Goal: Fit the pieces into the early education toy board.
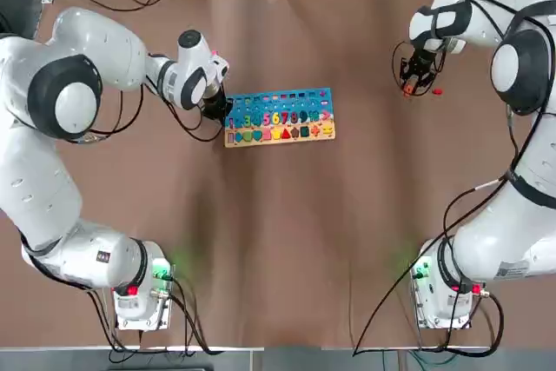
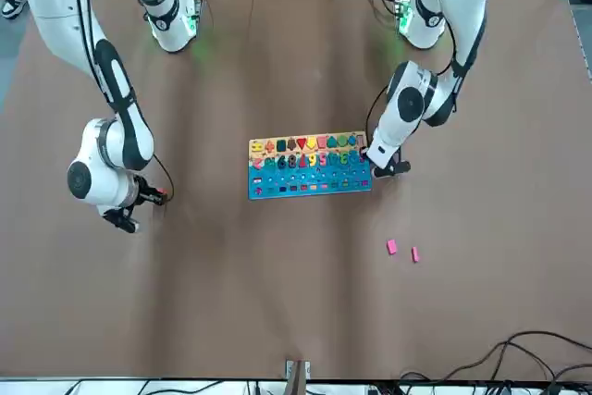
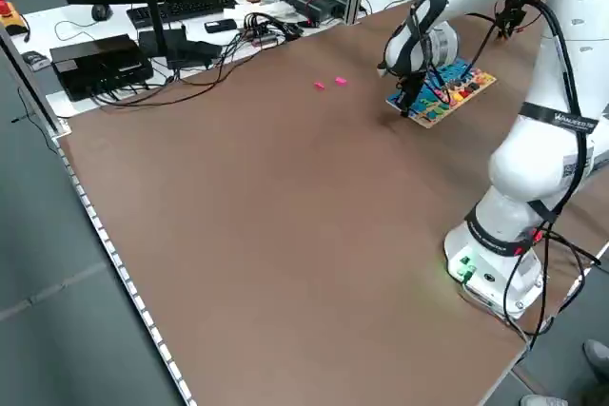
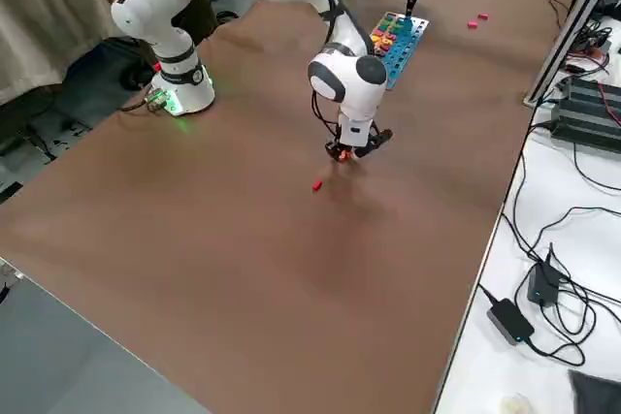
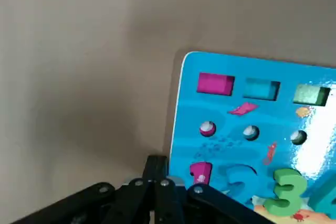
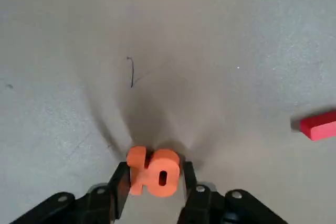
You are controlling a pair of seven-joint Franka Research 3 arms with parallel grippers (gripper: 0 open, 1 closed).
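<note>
Right tool (image 6: 153,178): closing around the orange "10" number piece (image 6: 153,172) on the brown counter (image 1: 287,232).
Board direction: blue-and-tan wooden puzzle board (image 1: 280,116) lying well apart, toward the left arm.
Left tool (image 5: 159,179): clenched, empty, sitting at the board's end.

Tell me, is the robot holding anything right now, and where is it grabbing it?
Yes. The right hand pinches the orange number ten piece by its two outer sides. The left hand is shut and holds nothing, beside the toy board.

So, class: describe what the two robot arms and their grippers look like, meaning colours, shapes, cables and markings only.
Both arms are glossy white with rounded shells and dark grey joint rings. Each base shows green and red lights, and black cables run along the links. The left gripper and right gripper are black, with two slim fingers. The left arm carries small white lettering on one dark band.
</note>
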